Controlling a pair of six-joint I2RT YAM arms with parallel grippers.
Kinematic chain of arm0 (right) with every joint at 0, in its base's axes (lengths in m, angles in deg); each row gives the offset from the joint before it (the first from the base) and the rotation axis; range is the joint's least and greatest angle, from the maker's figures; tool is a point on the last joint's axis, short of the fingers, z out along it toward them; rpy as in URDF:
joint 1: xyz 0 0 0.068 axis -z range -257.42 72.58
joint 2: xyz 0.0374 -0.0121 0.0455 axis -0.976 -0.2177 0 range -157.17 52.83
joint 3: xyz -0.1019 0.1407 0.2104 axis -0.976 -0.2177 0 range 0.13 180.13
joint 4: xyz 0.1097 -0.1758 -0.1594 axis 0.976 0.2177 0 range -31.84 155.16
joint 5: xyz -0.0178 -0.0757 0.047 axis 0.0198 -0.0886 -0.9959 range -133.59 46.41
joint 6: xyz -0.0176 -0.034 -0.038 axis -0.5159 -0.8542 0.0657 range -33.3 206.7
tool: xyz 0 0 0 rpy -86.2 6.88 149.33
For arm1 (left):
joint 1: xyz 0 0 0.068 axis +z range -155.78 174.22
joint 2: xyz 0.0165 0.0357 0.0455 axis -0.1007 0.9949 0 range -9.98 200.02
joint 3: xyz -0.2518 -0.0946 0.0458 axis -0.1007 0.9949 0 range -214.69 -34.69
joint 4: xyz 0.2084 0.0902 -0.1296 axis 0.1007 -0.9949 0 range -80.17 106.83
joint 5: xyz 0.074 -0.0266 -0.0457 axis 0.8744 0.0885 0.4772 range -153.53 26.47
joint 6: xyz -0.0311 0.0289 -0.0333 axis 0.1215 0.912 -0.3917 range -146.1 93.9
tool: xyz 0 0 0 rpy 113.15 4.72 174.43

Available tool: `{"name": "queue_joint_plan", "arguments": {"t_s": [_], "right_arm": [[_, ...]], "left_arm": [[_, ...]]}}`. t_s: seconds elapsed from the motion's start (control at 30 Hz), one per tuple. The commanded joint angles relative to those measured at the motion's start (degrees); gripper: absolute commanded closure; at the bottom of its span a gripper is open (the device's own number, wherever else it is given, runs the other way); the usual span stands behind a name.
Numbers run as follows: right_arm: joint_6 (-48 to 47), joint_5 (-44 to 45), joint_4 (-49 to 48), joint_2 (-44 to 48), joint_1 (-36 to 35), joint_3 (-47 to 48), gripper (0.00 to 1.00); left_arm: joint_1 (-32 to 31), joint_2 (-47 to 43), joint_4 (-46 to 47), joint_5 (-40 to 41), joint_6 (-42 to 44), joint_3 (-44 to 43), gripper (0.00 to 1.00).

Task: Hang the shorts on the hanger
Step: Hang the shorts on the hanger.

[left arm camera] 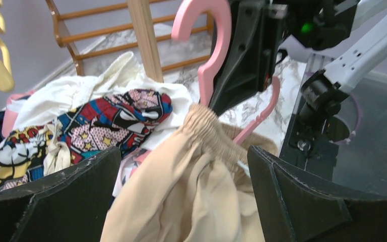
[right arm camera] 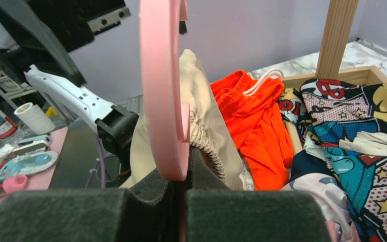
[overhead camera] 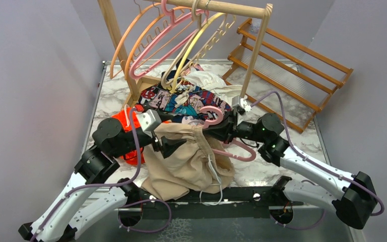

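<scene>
The beige shorts (overhead camera: 186,159) hang in a baggy heap at the table's near middle. Their gathered waistband (left arm camera: 212,132) is draped over one arm of the pink hanger (overhead camera: 213,115). The hanger's other arm (overhead camera: 242,153) sticks out bare to the right. My right gripper (overhead camera: 222,128) is shut on the hanger just below its hook (right arm camera: 161,91), with the shorts (right arm camera: 197,85) right behind it. My left gripper (left arm camera: 184,164) stands wide open; shorts fabric (left arm camera: 196,191) lies between its fingers, which do not pinch it. In the top view the left gripper (overhead camera: 170,144) sits at the shorts' left side.
A wooden rail (overhead camera: 227,7) at the back carries orange, pink and yellow hangers. Beneath it lie a comic-print cloth (overhead camera: 179,101) and white cloth (overhead camera: 212,80). A bright orange garment (overhead camera: 123,121) lies left of the shorts. A slatted wooden rack (overhead camera: 292,65) stands back right.
</scene>
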Motion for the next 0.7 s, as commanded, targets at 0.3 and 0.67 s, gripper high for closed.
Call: {"name": "queue_joint_plan", "arguments": {"t_s": [0.3,0.67], "right_arm": [[5.6,-17.85,-8.12,4.85,5.32,-5.18,0.99],[5.98,-17.61,-8.84,4.89,5.31,-5.94,0.99]], "left_arm": [[0.0,7.43,-0.92,-8.61,9.12,0.03,0.02],[-0.01,11.65,-2.58,-19.42,9.81,-1.84,0.27]]}}
